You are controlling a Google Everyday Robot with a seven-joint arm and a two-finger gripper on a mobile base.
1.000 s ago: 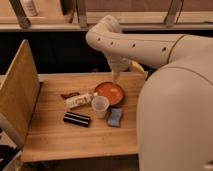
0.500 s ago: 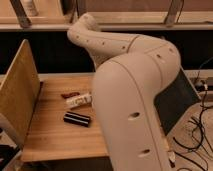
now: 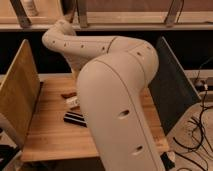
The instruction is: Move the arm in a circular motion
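The cream-white arm [image 3: 117, 95] fills the middle of the camera view. Its thick rounded segments with small dark holes run from the lower centre up to an elbow [image 3: 57, 37] at the upper left. The arm curves over the wooden table [image 3: 47, 132]. The gripper is not in view; it lies somewhere behind the arm's big near segment, which hides the middle of the table.
A black flat box [image 3: 74, 118] and a white-and-brown packet [image 3: 71, 99] lie on the table left of the arm. A wooden panel [image 3: 19, 95] stands at the left edge and a dark panel [image 3: 170, 90] at the right. Cables [image 3: 200, 125] hang at the far right.
The arm has swung left and nearer the camera. It now covers the red bowl, white cup and blue item seen a second ago, and the gripper has dropped out of sight.
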